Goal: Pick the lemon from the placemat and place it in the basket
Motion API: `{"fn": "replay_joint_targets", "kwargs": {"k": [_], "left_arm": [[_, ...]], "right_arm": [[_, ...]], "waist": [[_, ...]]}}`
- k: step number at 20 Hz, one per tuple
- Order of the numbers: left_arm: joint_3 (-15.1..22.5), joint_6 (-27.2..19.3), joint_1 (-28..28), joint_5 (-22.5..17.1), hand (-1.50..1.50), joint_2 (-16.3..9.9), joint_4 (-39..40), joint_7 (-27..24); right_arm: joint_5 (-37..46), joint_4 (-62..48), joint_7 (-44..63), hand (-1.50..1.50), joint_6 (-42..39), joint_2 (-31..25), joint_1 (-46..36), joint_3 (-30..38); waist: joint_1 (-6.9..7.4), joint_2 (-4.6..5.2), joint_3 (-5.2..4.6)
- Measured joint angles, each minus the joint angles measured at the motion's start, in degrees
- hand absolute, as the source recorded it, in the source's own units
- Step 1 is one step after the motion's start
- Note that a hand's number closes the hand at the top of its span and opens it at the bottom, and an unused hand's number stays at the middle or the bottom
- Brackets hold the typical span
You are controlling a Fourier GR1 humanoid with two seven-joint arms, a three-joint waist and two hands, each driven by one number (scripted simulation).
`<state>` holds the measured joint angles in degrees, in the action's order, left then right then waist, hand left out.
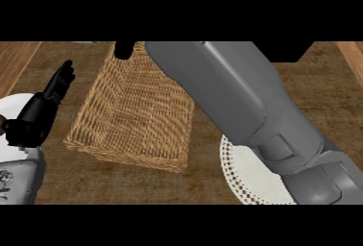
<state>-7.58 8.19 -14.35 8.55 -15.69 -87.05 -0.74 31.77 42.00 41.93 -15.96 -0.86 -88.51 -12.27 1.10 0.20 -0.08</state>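
Wicker basket point(135, 120) lies under the right forearm; right fingers unreadable, left hand point(44, 108) fingers straight.

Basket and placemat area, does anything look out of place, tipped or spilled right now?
Nothing looks spilled or damaged. The wicker basket sits flat on the counter, set at an angle to its edges. The white placemat is partly hidden by the right forearm. The lemon is not visible. The left hand rests open at the left edge.
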Motion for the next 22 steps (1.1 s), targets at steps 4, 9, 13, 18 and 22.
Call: {"fn": "replay_joint_targets", "kwargs": {"k": [4,9,13,18,22], "left_arm": [[0.49,-0.23,1.16,0.41,0.00,0.66,-0.84,-0.09],[1.31,-0.71,0.44,1.05,0.00,1.53,-1.51,1.20],[1.17,-0.63,0.45,1.09,0.00,1.50,-1.44,1.04],[1.44,-1.07,1.01,1.64,0.00,1.84,-1.60,0.53],[0.97,-1.12,1.29,1.57,0.00,1.62,-1.51,0.14]], "right_arm": [[-0.85,-1.23,-0.88,-1.50,-3.06,0.32,-0.58,1.13],[-5.49,-2.20,-1.16,-1.50,-2.88,0.54,-0.91,1.71],[-6.84,-2.50,-3.73,-1.50,2.53,0.62,-0.13,2.93],[-9.19,-0.79,-4.11,-1.50,14.48,0.26,0.59,8.62],[-9.31,0.33,-3.55,-1.50,23.64,-1.01,1.26,12.98]], "waist": [[-0.14,-0.09,0.03],[0.16,-0.06,0.02],[0.29,0.02,0.03],[0.19,0.00,0.05],[-0.20,-0.06,0.05]]}}
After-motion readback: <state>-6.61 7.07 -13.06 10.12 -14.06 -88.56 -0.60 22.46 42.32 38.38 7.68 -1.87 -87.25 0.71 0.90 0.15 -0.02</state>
